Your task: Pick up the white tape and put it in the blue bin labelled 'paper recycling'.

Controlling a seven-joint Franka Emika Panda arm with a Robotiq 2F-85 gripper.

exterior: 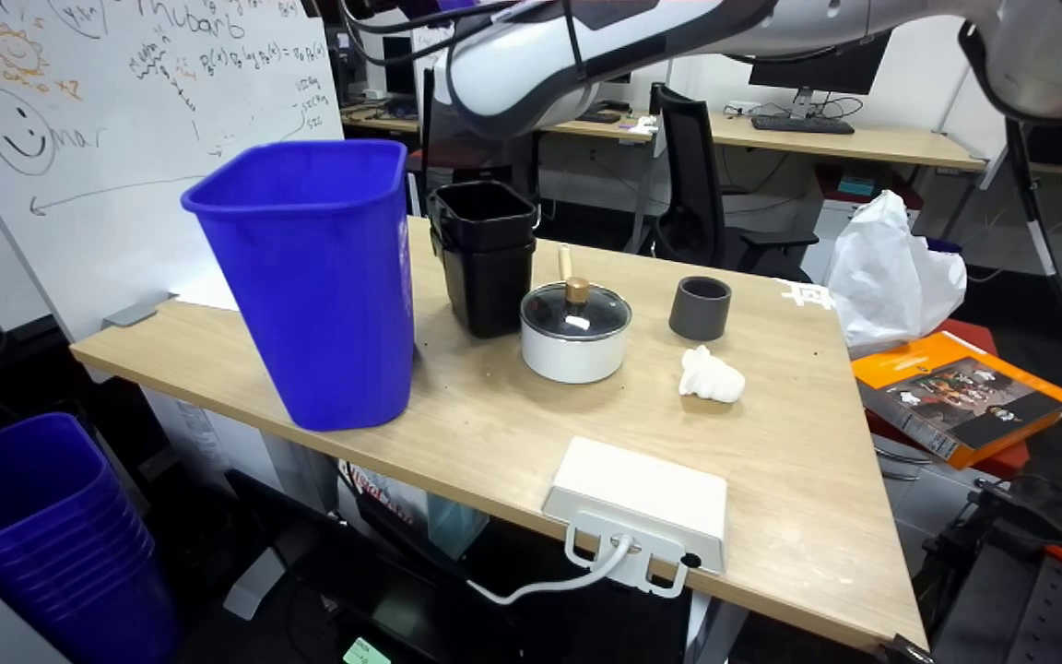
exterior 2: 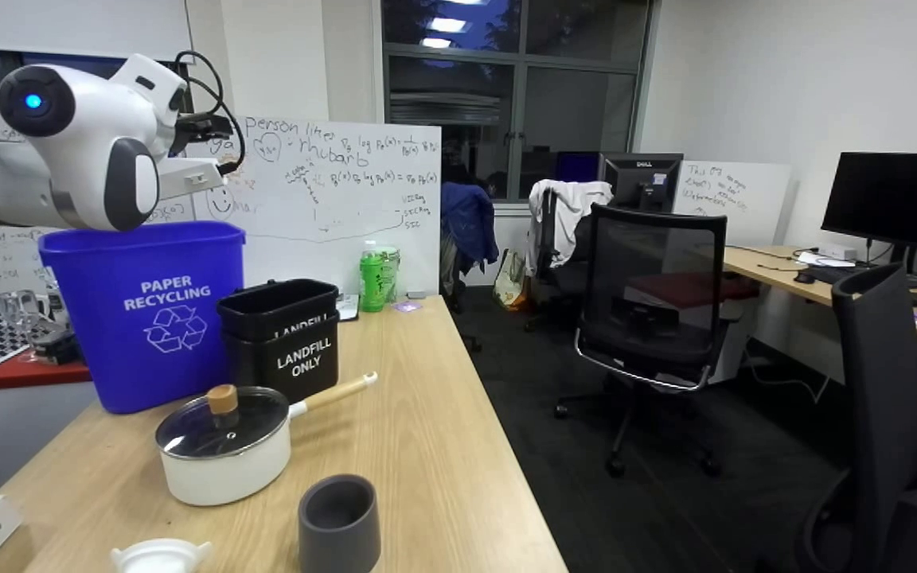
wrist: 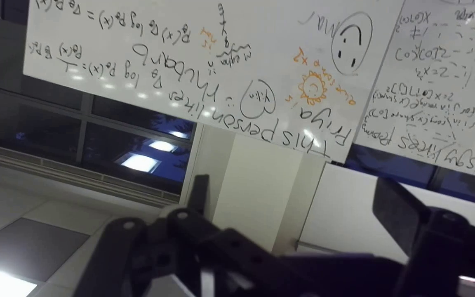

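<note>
The blue bin point(exterior: 328, 304) stands upright on the table with its open top up. It shows in both exterior views, and its white "PAPER RECYCLING" label faces the camera in an exterior view point(exterior 2: 156, 326). The white tape lies on the table near the grey cup. My gripper point(wrist: 299, 203) is open in the wrist view, its black fingers wide apart with nothing between them. It points at the whiteboard and wall, away from the tabletop. The arm is raised above the table, near the blue bin.
Black landfill bins point(exterior: 485, 267) stand beside the blue bin. A white lidded pot point(exterior: 574, 355), a grey cup point(exterior: 700, 309) and the white tape point(exterior: 712, 376) are on the table point(exterior: 771, 498). A white box point(exterior: 642, 489) sits at its edge. A whiteboard point(exterior: 125, 111) stands behind.
</note>
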